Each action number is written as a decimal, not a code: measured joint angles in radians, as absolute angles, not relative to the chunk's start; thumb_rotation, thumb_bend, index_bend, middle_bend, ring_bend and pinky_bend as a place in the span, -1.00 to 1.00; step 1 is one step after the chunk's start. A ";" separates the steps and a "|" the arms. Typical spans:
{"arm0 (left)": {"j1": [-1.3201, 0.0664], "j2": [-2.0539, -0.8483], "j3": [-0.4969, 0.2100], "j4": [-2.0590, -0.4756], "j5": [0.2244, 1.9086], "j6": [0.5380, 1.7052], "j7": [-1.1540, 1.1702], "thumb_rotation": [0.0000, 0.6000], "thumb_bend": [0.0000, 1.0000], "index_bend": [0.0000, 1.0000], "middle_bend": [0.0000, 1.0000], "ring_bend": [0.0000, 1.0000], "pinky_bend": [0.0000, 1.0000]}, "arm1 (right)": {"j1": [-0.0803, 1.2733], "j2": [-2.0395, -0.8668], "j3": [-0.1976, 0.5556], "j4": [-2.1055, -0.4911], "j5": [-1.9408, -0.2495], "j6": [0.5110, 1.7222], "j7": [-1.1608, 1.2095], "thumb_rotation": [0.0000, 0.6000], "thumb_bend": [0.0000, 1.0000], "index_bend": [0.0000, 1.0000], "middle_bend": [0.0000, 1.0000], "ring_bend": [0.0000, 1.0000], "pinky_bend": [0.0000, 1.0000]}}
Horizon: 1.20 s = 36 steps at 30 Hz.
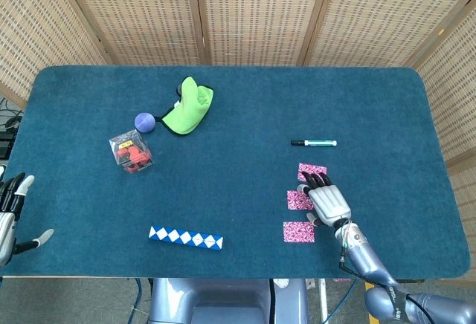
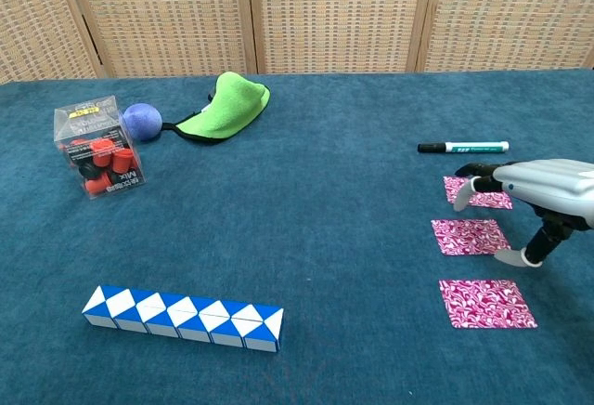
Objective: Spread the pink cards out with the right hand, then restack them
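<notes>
While three pink cards (image 1: 298, 232) lie spread, right robot hand (image 1: 327, 201) hovers empty, fingers apart, over farthest card (image 2: 477, 192).

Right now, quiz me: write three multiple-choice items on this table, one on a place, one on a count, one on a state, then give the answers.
1. Where does the marker lie?
A. Just beyond the far pink card
B. Beside the blue-and-white block strip
C. Inside the clear box

2. How many pink cards lie on the table?
A. One
B. Three
C. Five

3. What is the right hand doing?
A. Gripping the marker
B. Lifting the green cloth
C. Reaching fingers spread over the middle pink card, fingertips at the far one

Answers:
1. A: both views show the marker past the far card, away from the strip and the box.
2. B: far, middle and near pink card lie in a row, apart.
3. C: the head view shows the hand covering part of the middle card, holding nothing.
</notes>
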<state>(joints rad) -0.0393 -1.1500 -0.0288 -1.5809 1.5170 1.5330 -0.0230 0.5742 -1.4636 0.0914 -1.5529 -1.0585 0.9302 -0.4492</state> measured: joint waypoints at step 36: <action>-0.039 -1.150 -0.029 -1.582 1.516 1.532 -0.023 1.00 -1.00 -1.00 -1.00 -1.00 -1.00 | 0.618 -1.546 0.086 -1.475 -0.969 0.944 -0.508 1.00 -0.33 -0.53 -1.00 -1.00 -1.00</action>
